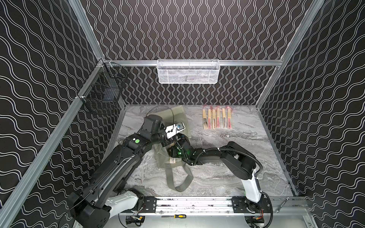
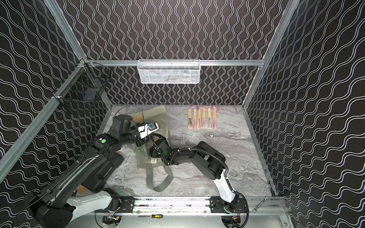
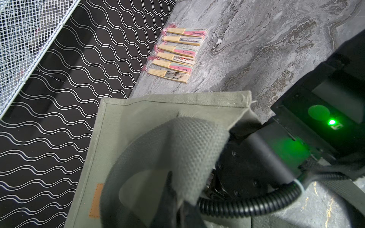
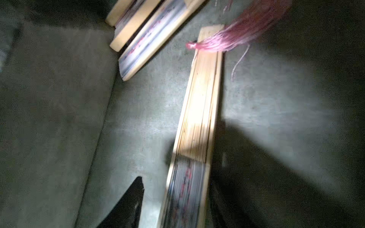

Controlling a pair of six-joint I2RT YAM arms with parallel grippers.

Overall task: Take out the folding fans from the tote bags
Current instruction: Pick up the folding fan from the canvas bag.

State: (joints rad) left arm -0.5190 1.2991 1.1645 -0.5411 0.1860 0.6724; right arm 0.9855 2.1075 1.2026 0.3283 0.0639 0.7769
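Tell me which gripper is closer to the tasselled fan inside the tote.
Right. The right gripper straddles that folding fan inside the tote bag, jaws open; the left gripper grips the strap outside the bag.

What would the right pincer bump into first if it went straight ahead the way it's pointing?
The right pincer is inside the tote bag, open astride a folding fan lying along its line; it would probably meet that fan first, then its pink tassel.

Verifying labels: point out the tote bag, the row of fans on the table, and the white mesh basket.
tote bag (image 1: pixel 180 116): in a top view, bare fabric near far edge.
row of fans (image 1: pixel 218 115): in a top view, a middle fan's wood.
white mesh basket (image 1: pixel 187 74): in a top view, front wall.
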